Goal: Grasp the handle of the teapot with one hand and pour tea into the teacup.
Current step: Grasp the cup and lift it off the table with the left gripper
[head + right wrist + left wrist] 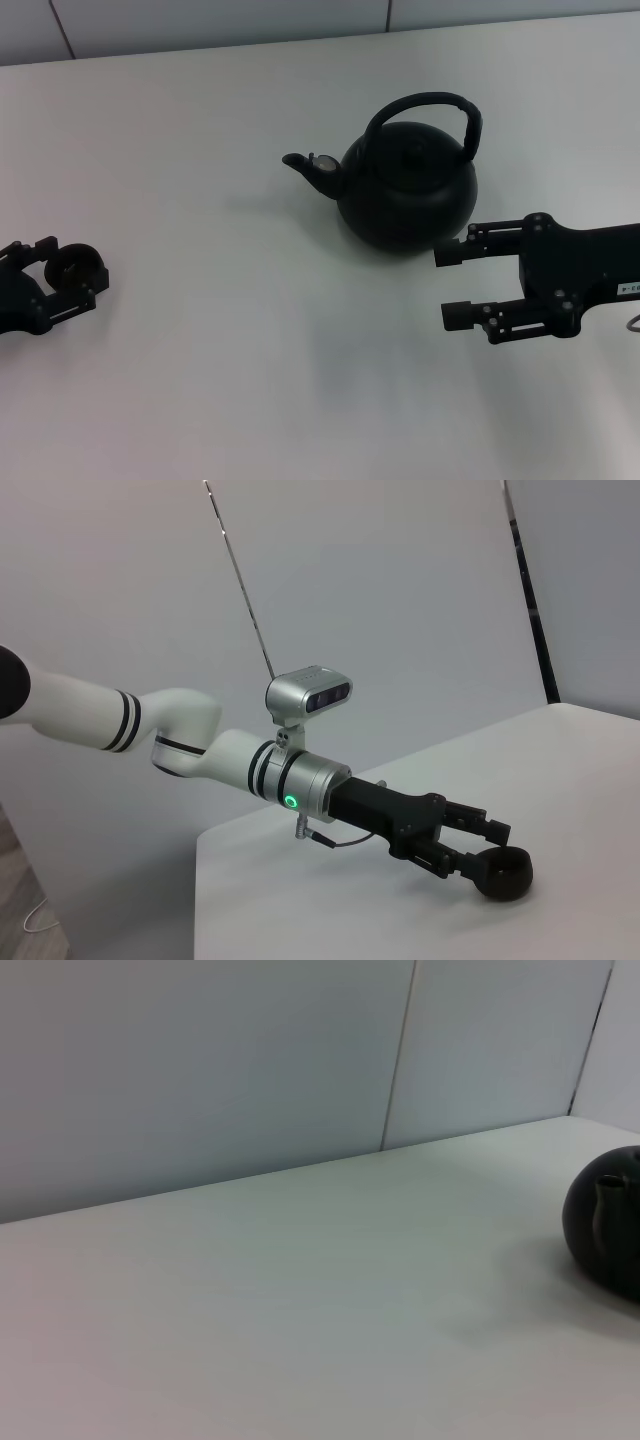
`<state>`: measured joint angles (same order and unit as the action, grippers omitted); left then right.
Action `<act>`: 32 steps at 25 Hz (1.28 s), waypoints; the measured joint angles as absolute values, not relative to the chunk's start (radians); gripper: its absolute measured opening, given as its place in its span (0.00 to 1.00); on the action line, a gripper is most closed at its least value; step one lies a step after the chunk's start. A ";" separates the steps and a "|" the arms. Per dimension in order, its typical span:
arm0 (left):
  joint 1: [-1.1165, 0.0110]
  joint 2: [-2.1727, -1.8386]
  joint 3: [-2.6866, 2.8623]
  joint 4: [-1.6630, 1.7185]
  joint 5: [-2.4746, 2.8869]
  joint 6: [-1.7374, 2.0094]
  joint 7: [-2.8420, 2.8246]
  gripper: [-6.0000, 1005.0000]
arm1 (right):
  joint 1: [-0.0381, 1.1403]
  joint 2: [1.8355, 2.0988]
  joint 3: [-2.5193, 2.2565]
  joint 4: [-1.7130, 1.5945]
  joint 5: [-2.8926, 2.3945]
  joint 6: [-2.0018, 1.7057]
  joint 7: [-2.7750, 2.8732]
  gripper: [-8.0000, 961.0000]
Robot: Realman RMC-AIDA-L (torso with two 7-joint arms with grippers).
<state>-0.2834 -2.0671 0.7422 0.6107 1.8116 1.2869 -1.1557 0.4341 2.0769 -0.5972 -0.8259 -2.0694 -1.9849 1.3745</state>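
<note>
The matte-black teapot point(405, 195) stands upright at the table's middle, spout toward my left, its arched handle point(425, 103) standing over the lid. Its body shows at the edge of the left wrist view point(605, 1225). My right gripper point(443, 287) is open and empty, well above the table just right of the teapot, one fingertip close to the pot's lower side. My left gripper point(68, 272) is at the far left, its fingers closed around the small dark teacup point(75, 265), which rests on the table. The right wrist view shows this gripper point(485, 852) and the teacup point(502, 872).
The white table point(250, 350) runs to a grey panelled wall point(200, 20) at the back. The right wrist view shows the table's far corner point(205, 840) behind my left arm.
</note>
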 joint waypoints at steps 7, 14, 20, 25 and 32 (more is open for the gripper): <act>-0.283 -2.068 0.742 0.611 1.812 1.277 -1.155 0.86 | 0.435 2.077 -0.599 -0.827 -2.069 -1.985 1.374 0.74; -0.284 -2.069 0.744 0.610 1.816 1.262 -1.155 0.86 | 0.436 2.077 -0.600 -0.827 -2.068 -1.985 1.374 0.74; -0.283 -2.069 0.744 0.609 1.815 1.263 -1.154 0.86 | 0.436 2.077 -0.601 -0.826 -2.068 -1.986 1.375 0.74; -0.281 -2.069 0.744 0.609 1.813 1.266 -1.154 0.86 | 0.437 2.079 -0.601 -0.825 -2.068 -1.991 1.382 0.74; -0.279 -2.069 0.743 0.609 1.812 1.270 -1.153 0.86 | 0.437 2.079 -0.601 -0.826 -2.068 -1.995 1.384 0.74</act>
<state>-0.2791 -2.0693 0.7426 0.6091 1.8119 1.2704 -1.1535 0.4372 2.0786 -0.6013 -0.8261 -2.0677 -1.9953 1.3836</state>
